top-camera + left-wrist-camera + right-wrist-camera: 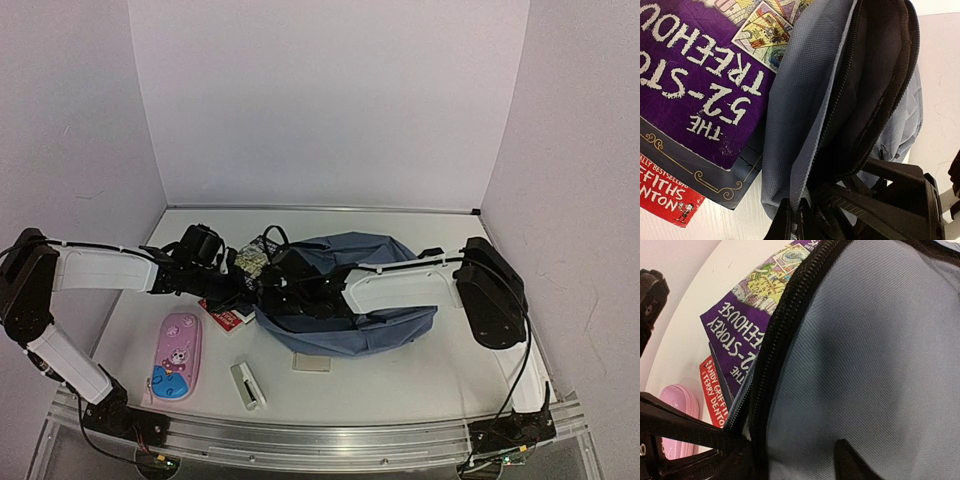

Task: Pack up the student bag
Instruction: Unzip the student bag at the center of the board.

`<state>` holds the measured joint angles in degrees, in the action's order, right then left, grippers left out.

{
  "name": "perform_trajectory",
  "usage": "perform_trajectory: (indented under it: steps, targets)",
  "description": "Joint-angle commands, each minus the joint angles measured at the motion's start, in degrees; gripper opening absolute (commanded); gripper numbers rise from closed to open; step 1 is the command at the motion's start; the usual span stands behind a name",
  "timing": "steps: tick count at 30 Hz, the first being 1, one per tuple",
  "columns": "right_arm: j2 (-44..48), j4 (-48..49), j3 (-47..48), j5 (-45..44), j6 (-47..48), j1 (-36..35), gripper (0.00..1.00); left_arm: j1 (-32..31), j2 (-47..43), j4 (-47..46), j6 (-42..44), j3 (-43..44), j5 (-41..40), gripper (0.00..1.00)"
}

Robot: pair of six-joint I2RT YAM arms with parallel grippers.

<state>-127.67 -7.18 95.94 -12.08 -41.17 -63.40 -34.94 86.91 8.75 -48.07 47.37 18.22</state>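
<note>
The slate-blue student bag (380, 300) lies in the middle of the table with its black zip mouth facing left. My left gripper (243, 283) is shut on the bag's fabric edge (790, 165), pinched thin between the two fingers (784, 222). My right gripper (290, 290) stands with its jaws apart astride the bag's zip edge (775, 355) and blue cloth (880, 350). A purple Treehouse book (700, 85) on top of a dark book and a red book lies flat just left of the mouth, partly under the fabric (737, 327).
A pink pencil case (177, 355) lies near the front left. A small white object (248, 385) and a flat pale square (311, 362) sit in front of the bag. White walls close in the table on three sides.
</note>
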Motion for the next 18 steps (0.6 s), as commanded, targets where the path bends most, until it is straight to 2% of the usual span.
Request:
perform_trajectory:
  steps: [1, 4, 12, 14, 18]
  targets:
    - [0.2, -0.4, 1.0, -2.7, -0.5, 0.6, 0.24, -0.3, -0.5, 0.5, -0.1, 0.3, -0.7, 0.00]
    - [1.6, -0.5, 0.5, -4.7, 0.2, 0.7, 0.01, -0.2, -0.9, 0.2, -0.3, -0.1, -1.2, 0.00]
    - [16.6, -9.3, -3.9, -18.2, 9.1, 2.3, 0.00, -0.2, -1.5, 2.4, -1.5, 0.1, -4.1, 0.00]
    - [21.1, -11.7, -7.4, -20.4, 10.9, 4.8, 0.00, -0.2, -1.6, 2.3, -1.5, 0.1, -4.0, 0.00]
    - [28.1, -14.5, -13.4, -18.5, 13.8, 13.7, 0.00, -0.2, -1.3, 1.3, -1.5, 0.4, -3.1, 0.00]
